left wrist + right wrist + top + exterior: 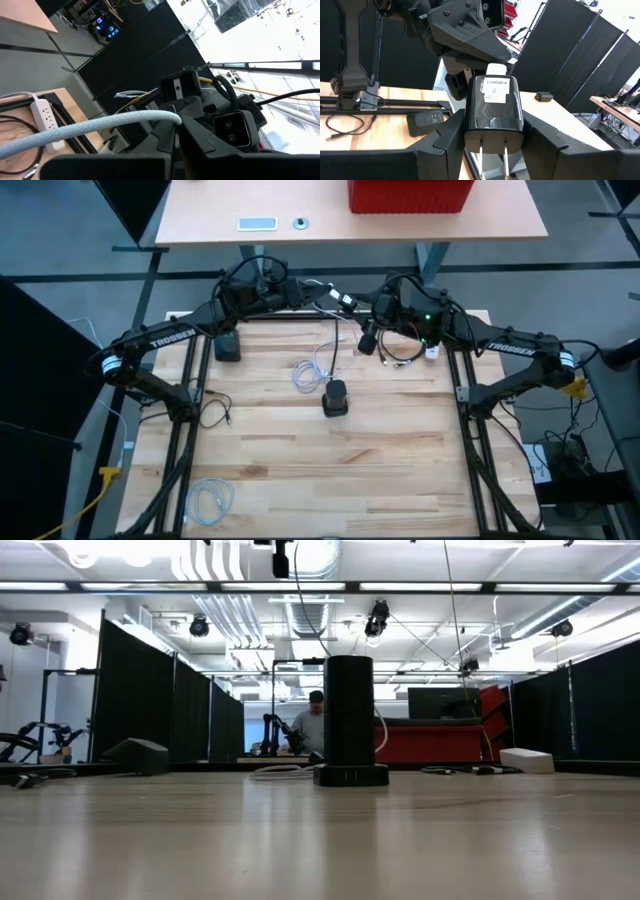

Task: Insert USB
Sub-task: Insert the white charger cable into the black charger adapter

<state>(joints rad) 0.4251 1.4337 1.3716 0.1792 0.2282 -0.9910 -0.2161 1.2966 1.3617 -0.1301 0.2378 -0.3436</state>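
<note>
I have both arms raised at the back of the table, grippers facing each other. My right gripper (pixel 492 145) pinches a black charger block (pixel 494 107) across its sides, its two prongs pointing back toward my wrist camera and its far end toward the left arm. My left gripper (pixel 335 300) is pressed together on the end of a white braided cable (pixel 90 131); the cable's loose coil (pixel 312 372) lies on the table (pixel 400 460) below, near a black cylinder (pixel 335 397).

What the next move turns on, as I judge it: the white plug (pixel 496 70) sits just beyond the block's far face, roughly on the block's long axis, so plug and port look close to in line. I can't see the port itself, nor whether the plug is already touching or partly in. The two grippers are near each other, so I'd close the gap along that axis with small moves, watching for any tilt between them.
</note>
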